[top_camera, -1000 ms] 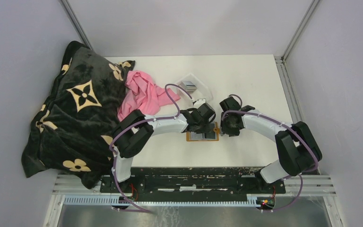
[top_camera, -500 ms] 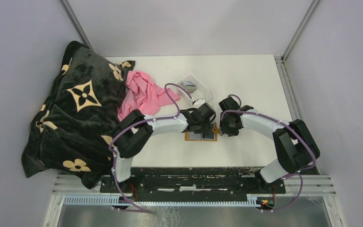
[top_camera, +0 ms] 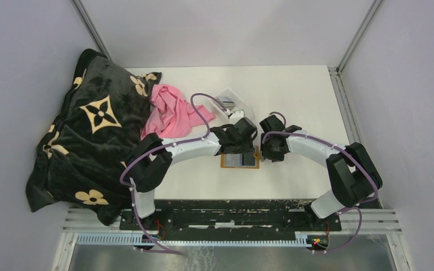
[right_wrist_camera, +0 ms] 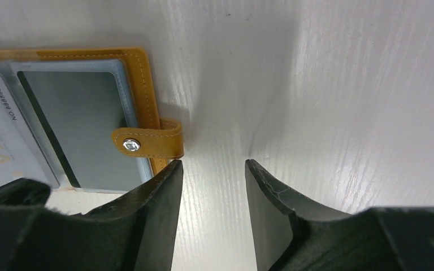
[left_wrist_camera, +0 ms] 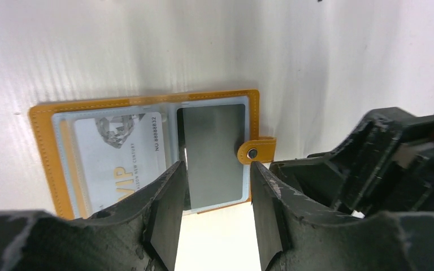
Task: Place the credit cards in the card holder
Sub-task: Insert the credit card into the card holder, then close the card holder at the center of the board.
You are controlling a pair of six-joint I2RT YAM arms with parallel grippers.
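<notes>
The card holder point(top_camera: 240, 160) lies open and flat on the white table, an orange bifold with clear pockets. In the left wrist view its left pocket holds a white VIP card point(left_wrist_camera: 116, 155) and its right pocket a grey card point(left_wrist_camera: 212, 147). My left gripper point(left_wrist_camera: 217, 169) hovers open over the holder's far edge, nothing between its fingers. My right gripper point(right_wrist_camera: 212, 166) stands open over bare table, just right of the holder's snap strap point(right_wrist_camera: 147, 144). More credit cards point(top_camera: 225, 102) sit stacked in a clear tray behind the left gripper point(top_camera: 240, 145).
The clear plastic tray point(top_camera: 242, 106) stands at the back centre. A pink cloth point(top_camera: 169, 113) lies left of it, against a large black blanket with cream flowers point(top_camera: 90, 130). The two wrists sit close together over the holder.
My left gripper has opened and risen above the holder. The right gripper has barely shifted.
</notes>
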